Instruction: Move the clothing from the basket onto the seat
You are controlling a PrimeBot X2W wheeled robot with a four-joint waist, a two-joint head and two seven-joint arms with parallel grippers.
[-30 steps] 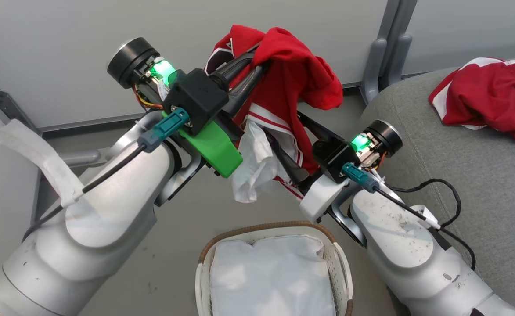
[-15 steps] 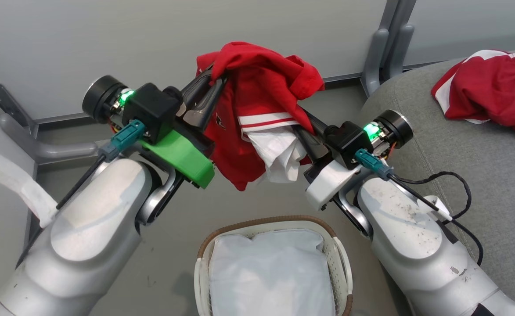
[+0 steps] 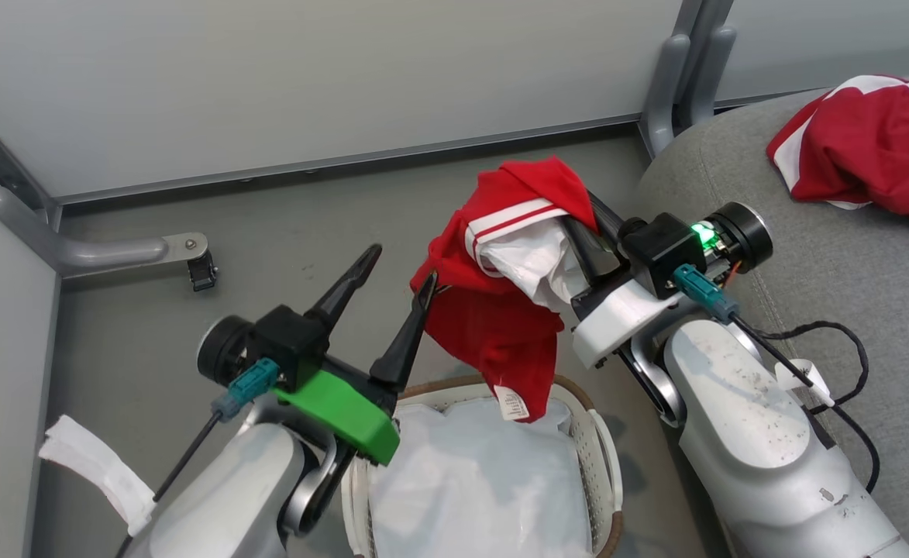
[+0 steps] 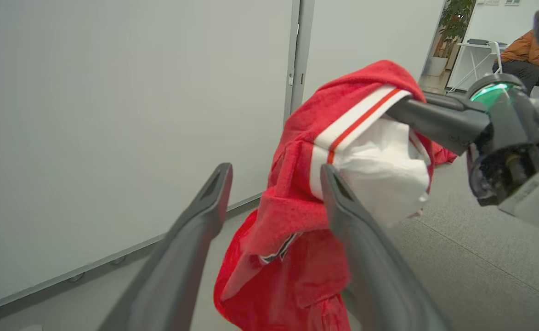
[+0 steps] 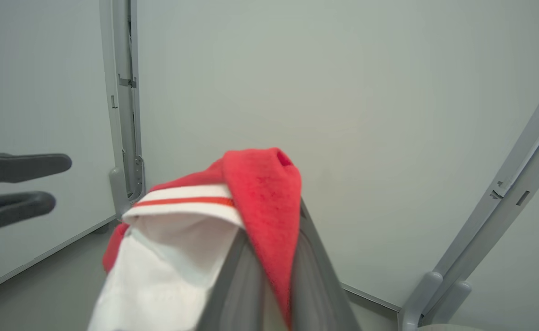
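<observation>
Since a second ago the left gripper (image 3: 404, 263) has let go of the clothing (image 3: 500, 318) and dropped lower, leaving the right gripper (image 3: 590, 232) alone to carry it. That clothing is bright red soft fabric, bunched and drooping, with a white band crossed by a red stripe, a white panel puffing out below the band, and a small white tag (image 3: 512, 403) at its lowest hem. It hangs in the air over the far end of the basket (image 3: 607, 473), the tag dangling just above the white liner (image 3: 469, 488); it is well clear of the grey seat (image 3: 849, 310) at the right, where a second red garment (image 3: 865, 167) already lies. Grey floor (image 3: 284, 225) and a pale wall (image 3: 346, 77) lie behind. The left gripper's jaws stand wide apart and empty, one fingertip just beside the cloth's edge; whether it touches cannot be told. The right gripper's jaws are pinched together on the clothing near the striped band, with red fabric draped over both fingers.
</observation>
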